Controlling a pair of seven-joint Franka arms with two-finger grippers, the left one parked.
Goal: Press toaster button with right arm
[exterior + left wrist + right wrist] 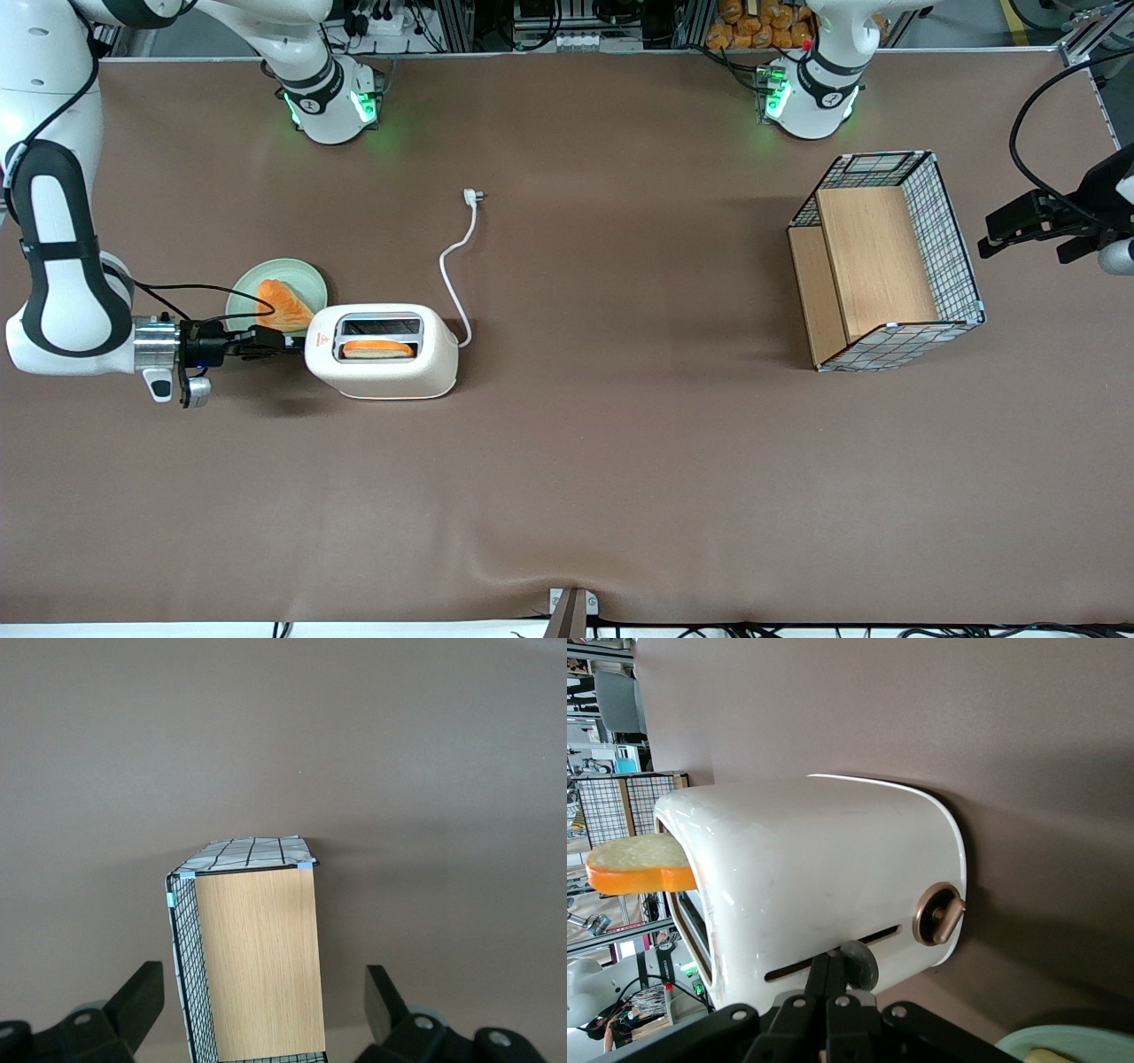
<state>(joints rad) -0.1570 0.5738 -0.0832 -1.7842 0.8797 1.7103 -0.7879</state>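
Note:
The cream-white toaster [390,377] stands on the brown table with a slice of toast [378,349] sticking up from the slot nearer the front camera. My right arm's gripper [288,342] is level with the toaster's narrow end face and its fingers are shut together. In the right wrist view the gripper [837,962] has its tips against the grey round toaster button [861,964], which sits on the slanted slot of that face [833,886]. A bronze dial [939,914] sits beside the slot. The toast [638,866] juts out of the toaster's top.
A pale green plate [306,276] with an orange bread slice [282,306] lies beside the gripper, farther from the front camera. The white cord [454,266] runs to its plug [472,197]. A wire basket with wooden panels [886,261] stands toward the parked arm's end.

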